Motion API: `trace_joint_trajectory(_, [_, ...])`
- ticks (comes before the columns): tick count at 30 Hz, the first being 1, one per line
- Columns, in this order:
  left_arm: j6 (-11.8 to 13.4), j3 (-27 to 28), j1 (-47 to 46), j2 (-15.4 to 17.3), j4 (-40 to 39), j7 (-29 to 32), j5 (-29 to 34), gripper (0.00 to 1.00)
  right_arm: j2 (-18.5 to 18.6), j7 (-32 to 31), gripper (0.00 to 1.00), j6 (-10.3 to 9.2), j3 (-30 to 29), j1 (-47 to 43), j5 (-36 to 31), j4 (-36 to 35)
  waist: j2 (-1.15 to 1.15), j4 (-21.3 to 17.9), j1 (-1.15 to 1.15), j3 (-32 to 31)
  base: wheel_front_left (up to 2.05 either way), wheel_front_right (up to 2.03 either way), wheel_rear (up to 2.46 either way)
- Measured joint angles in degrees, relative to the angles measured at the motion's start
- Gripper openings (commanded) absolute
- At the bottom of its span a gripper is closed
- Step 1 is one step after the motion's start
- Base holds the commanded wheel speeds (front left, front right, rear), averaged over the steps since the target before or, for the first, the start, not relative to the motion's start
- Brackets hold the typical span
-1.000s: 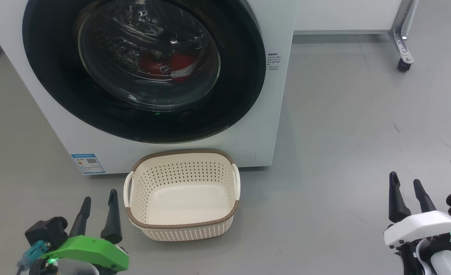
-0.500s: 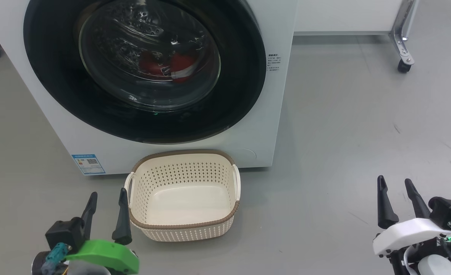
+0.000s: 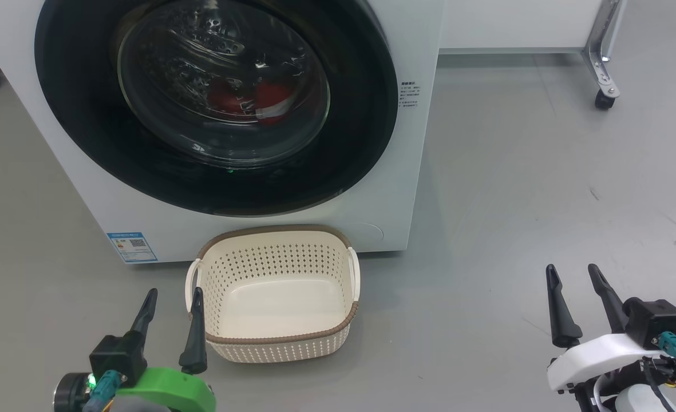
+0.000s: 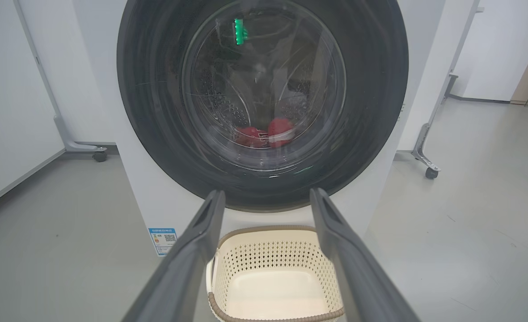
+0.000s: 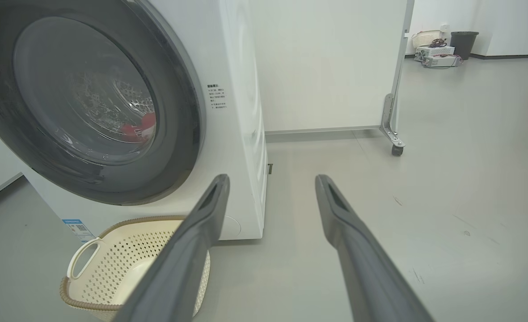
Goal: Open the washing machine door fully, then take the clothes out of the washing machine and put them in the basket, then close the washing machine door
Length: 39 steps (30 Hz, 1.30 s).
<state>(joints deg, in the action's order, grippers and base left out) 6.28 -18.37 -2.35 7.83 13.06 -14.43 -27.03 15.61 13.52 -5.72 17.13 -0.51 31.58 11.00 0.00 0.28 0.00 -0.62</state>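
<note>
Head view: the glossy round washing machine door [image 3: 223, 189] was shut (basket [image 3: 275, 260] perforated, cream); left hand [image 3: 176, 292] and right hand [image 3: 572, 268] gaped wide.

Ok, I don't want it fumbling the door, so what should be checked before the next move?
1. The washing machine door open: not ok, it is shut.
2. The left hand open and empty: ok.
3. The right hand open and empty: ok.
4. The basket upright, empty, in front of the washing machine: ok.
5. The clothes inside the washing machine: ok.
6. Room for that door to swing above the basket: cannot tell.
</note>
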Motion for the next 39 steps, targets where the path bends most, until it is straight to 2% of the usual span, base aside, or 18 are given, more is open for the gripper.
trace_joint_trajectory(18, [0.3,1.2,0.0,-1.1,1.5,0.0,0.1,1.0,-0.3,0.1,1.0,-0.09,-0.5,-0.6,-0.1,0.2,0.0,0.2,0.0,-0.1,0.0,0.0,0.0])
trace_joint_trajectory(19, [0.3,1.2,0.0,-1.1,1.5,0.0,0.1,1.0,-0.3,0.3,0.84,-0.2,-0.5,-0.6,-0.5,0.2,0.0,0.2,0.0,-0.1,0.0,0.0,0.0])
trace_joint_trajectory(20, [0.3,1.2,0.0,-1.1,1.5,0.0,0.1,1.0,-0.3,0.4,0.17,-0.46,-0.5,-0.6,-0.8,0.2,0.0,0.2,0.0,-0.1,0.0,0.0,0.0])
trace_joint_trajectory(21, [0.3,1.2,0.0,-1.2,1.5,0.0,0.1,1.0,-0.3,0.4,0.0,-0.47,-0.5,-0.6,-0.9,0.2,0.0,0.2,0.0,-0.1,0.0,0.0,0.0])
trace_joint_trajectory(34, [0.5,1.2,0.0,-1.5,1.9,0.0,0.6,1.0,-0.9,0.4,0.0,-0.41,-0.7,-0.7,-0.2,0.2,0.0,0.2,0.0,-0.1,0.0,0.0,0.0])
trace_joint_trajectory(39, [0.5,1.2,0.0,-1.6,2.0,0.0,0.7,1.0,-1.7,0.4,0.0,0.38,-1.7,-0.7,2.0,0.2,0.0,0.2,0.0,0.1,0.0,0.0,0.0])
